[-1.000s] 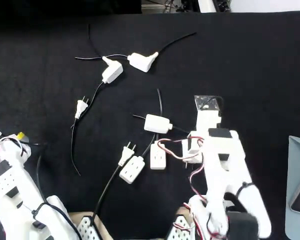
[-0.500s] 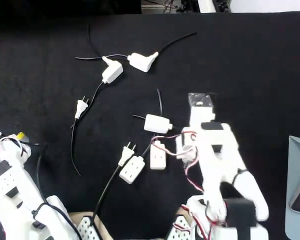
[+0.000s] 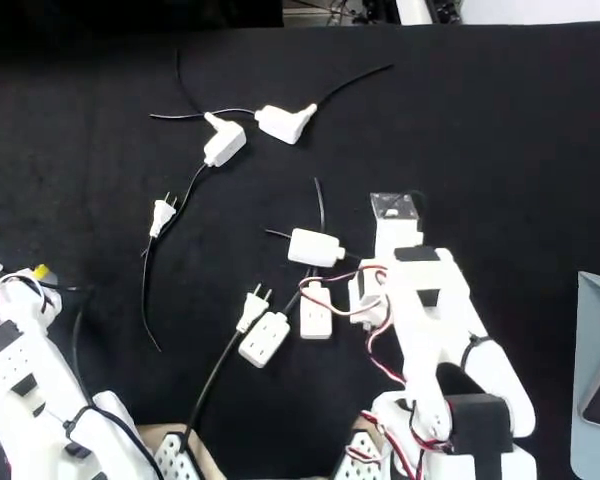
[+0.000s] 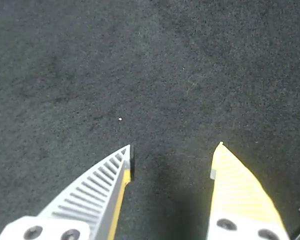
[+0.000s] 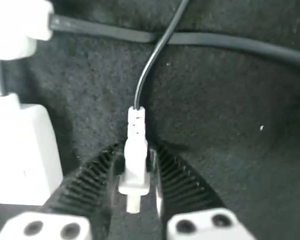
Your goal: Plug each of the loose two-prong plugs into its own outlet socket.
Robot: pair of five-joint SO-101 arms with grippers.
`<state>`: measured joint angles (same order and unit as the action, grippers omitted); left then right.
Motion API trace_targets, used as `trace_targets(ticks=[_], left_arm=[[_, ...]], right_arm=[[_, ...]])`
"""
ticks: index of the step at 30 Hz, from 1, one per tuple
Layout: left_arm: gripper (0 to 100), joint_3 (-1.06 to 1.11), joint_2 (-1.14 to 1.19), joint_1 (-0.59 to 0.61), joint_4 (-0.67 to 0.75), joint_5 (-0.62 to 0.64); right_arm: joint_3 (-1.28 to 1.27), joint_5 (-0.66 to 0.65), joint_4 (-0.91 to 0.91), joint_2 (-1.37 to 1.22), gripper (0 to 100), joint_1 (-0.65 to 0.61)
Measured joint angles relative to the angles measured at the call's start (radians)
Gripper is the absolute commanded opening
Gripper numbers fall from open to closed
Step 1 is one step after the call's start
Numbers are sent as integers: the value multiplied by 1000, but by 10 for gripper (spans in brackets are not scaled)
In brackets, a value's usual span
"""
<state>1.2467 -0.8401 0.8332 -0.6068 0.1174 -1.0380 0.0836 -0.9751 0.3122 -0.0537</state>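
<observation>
The small white two-prong plug [image 5: 134,175] on a thin black cord [image 5: 155,60] is clamped in my right pincer [image 5: 135,150], long axis along the fingers, prongs toward my wrist; the white plastic outlet block [image 5: 20,150] lies just beside; my left pincer [image 4: 174,146] gapes apart, farther off

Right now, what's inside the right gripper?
A white plug, its black cord leading away. The fingers cover its sides, and its prong end is too blurred to make out.
</observation>
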Motion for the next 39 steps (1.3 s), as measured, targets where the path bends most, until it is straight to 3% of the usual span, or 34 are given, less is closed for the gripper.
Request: trace_targets(ticks=[7, 11, 31, 39], left_arm=[[258, 0, 0, 0, 0, 0], [258, 0, 0, 0, 0, 0], [258, 0, 0, 0, 0, 0], [257, 0, 0, 0, 0, -2]], right_arm=[[29, 0, -37, -3, 20, -3], [83, 0, -110, -3, 95, -3], [138, 0, -192, -3, 75, -8], [187, 0, -195, -144, 70, -6]])
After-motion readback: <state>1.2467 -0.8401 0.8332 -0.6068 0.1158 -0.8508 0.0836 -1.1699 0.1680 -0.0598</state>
